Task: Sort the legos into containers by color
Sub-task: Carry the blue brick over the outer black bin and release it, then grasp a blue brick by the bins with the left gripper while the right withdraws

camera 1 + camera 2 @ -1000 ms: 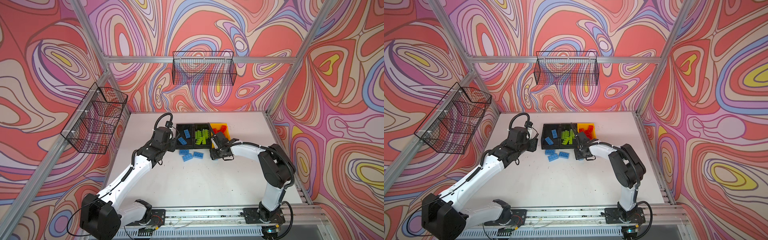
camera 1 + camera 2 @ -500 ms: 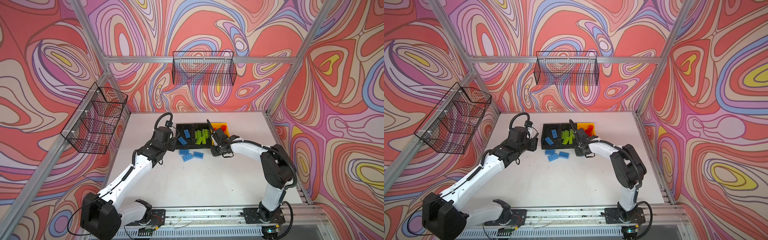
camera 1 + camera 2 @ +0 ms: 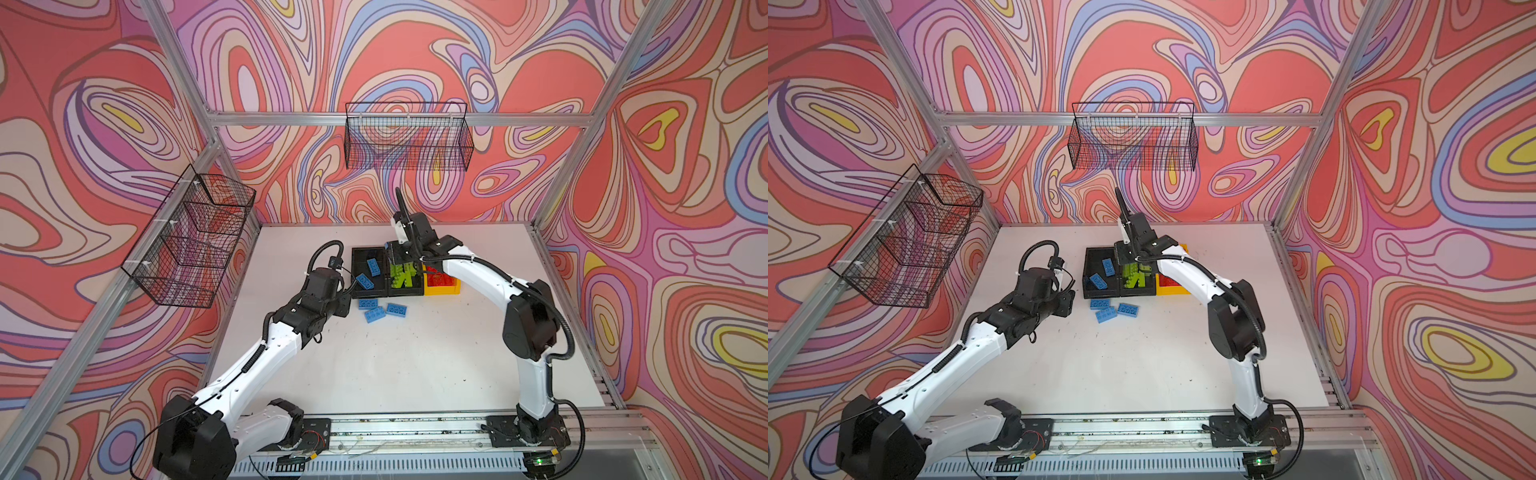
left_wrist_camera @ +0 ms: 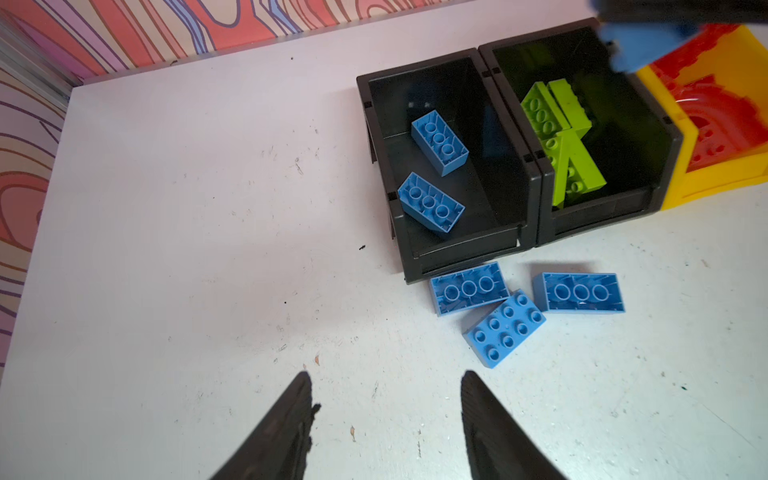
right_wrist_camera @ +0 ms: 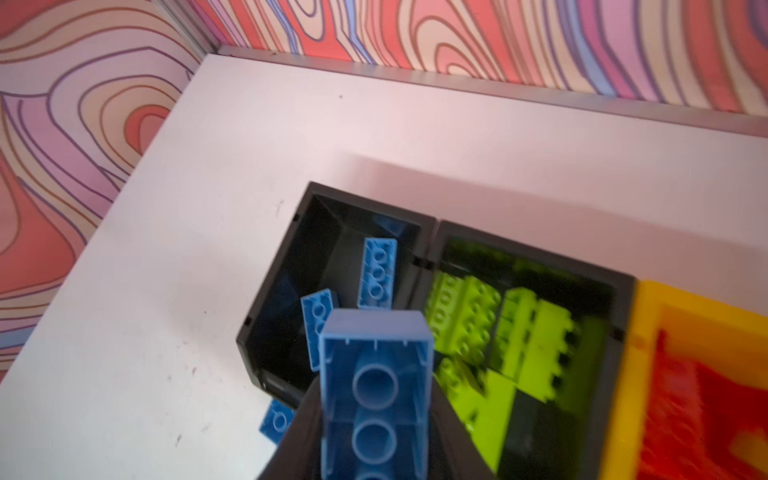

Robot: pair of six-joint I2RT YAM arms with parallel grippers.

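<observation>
Three containers stand side by side in both top views. The left black bin [image 3: 354, 274] holds two blue legos [image 4: 439, 141] [image 4: 430, 202]. Lime green legos [image 3: 401, 276] fill the middle black bin [image 3: 405, 293], and red legos [image 3: 436, 279] lie in the yellow bin [image 3: 442, 290]. Three loose blue legos [image 4: 468, 287] [image 4: 505, 327] [image 4: 579, 292] lie on the table just in front of the left black bin. My right gripper [image 5: 375, 388] is shut on a blue lego [image 5: 376, 415], raised over the two black bins. My left gripper [image 4: 386, 376] hangs open and empty over bare table left of the loose legos.
A black wire mesh basket [image 3: 409, 143] hangs on the back wall and another [image 3: 189, 243] on the left wall. Aluminium frame posts stand at the table's corners, and the arms' base rail [image 3: 415, 428] runs along the front edge.
My right gripper has closed on a blue lego in front of the bins and lifted it up and back over the black bins. My left arm has barely moved; its jaws narrowed slightly.
</observation>
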